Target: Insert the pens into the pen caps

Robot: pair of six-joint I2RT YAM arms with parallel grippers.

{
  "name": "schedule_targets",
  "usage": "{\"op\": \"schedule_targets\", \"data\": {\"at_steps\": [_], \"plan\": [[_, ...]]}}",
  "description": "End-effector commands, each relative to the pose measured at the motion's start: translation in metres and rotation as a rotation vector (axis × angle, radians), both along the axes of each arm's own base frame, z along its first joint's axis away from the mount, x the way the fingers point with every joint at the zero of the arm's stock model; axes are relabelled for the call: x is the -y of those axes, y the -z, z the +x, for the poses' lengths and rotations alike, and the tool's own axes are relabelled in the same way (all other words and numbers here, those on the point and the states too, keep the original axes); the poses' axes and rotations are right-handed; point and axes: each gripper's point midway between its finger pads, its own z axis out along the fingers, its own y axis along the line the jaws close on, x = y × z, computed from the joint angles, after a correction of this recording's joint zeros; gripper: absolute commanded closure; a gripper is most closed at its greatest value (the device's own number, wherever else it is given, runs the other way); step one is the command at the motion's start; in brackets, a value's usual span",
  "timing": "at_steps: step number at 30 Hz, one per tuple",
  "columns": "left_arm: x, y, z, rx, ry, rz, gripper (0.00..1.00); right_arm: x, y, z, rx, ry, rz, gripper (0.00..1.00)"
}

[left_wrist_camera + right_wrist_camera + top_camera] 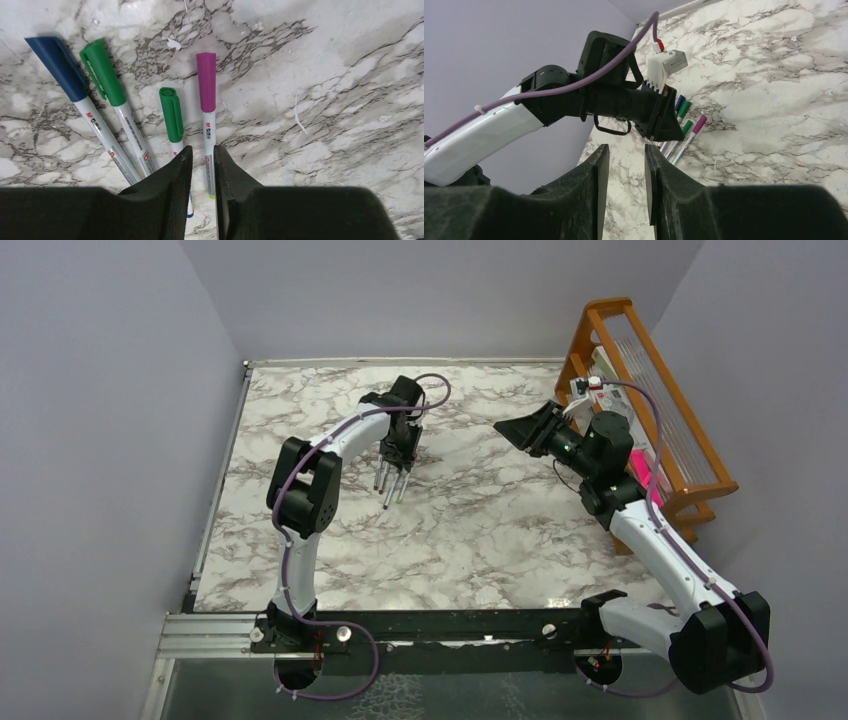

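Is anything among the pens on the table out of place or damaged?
Nothing is spilled or broken. All four pens lie capped on the marble table. Only the green-capped pen beside the magenta-capped pen is out of line: its cap end falls short of the others.

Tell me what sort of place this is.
Probably a robot test cell in a lab: a marbled table boxed in by plain grey walls, with a left arm and right arm bolted at its near edge.

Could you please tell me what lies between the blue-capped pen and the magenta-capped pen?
Two green-capped pens, seen in the left wrist view.
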Motion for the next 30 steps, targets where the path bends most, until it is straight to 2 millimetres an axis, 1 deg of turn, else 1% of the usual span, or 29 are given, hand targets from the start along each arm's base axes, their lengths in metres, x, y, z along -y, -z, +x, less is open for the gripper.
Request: {"op": "schedule_targets", "data": {"at_steps": [1,3,5,8,12,14,22,30], "plan": [[0.011,-0.049,0.014,0.106,0.007,-0.055,0.79,0.003,0.002,-0.005,0.005,0.006,-0.001,0.69],[0.020,-0.059,0.014,0.115,0.025,-0.094,0.82,0.003,0.003,-0.006,0.000,0.007,0.000,0.69],[0.030,-0.061,0.009,0.101,0.046,-0.127,0.89,0.003,0.005,-0.006,-0.003,0.007,0.004,0.70],[0.044,-0.049,-0.004,0.060,0.090,-0.138,0.99,0.002,0.006,-0.005,-0.008,0.008,0.008,0.71],[0.062,-0.029,-0.021,0.004,0.140,-0.143,1.00,0.002,0.003,-0.006,-0.003,0.004,0.008,0.71],[0.065,-0.019,-0.024,-0.007,0.141,-0.127,1.00,0.003,0.004,-0.007,-0.001,0.008,0.004,0.71],[0.052,0.011,-0.018,-0.010,0.103,-0.033,1.00,0.006,0.004,-0.008,0.003,0.021,-0.014,0.72],[0.027,0.028,-0.014,-0.030,0.040,0.030,1.00,0.007,0.006,-0.010,-0.002,0.024,-0.019,0.73]]}}
